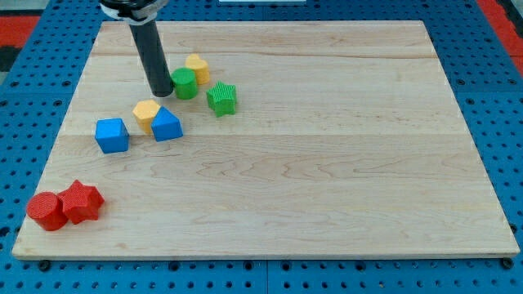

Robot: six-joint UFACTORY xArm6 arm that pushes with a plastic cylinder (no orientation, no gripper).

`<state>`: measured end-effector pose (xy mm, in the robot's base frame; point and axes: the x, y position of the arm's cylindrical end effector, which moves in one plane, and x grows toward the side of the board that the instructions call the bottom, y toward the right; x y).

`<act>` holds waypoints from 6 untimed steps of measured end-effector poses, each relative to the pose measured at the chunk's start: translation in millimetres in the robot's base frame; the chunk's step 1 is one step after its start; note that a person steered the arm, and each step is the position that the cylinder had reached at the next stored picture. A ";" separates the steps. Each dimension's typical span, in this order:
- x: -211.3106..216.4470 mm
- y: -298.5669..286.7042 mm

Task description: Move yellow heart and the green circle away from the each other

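Observation:
The green circle (185,83) sits on the wooden board in the upper left part of the view. The yellow heart (197,68) touches it on its upper right side. My tip (161,91) is at the lower end of the dark rod, right beside the green circle's left edge, touching or nearly touching it.
A green star (221,99) lies just right of the green circle. A yellow hexagon (146,113) and a blue triangular block (166,125) lie below my tip. A blue cube (112,135) lies further left. A red cylinder (46,211) and red star (80,202) sit at the board's lower left corner.

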<state>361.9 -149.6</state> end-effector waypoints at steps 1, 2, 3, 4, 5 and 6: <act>-1.2 -31.6; -22.1 -64.7; -48.7 -54.7; -52.8 -12.3; -31.9 36.3; 2.0 80.7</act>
<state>363.9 -68.9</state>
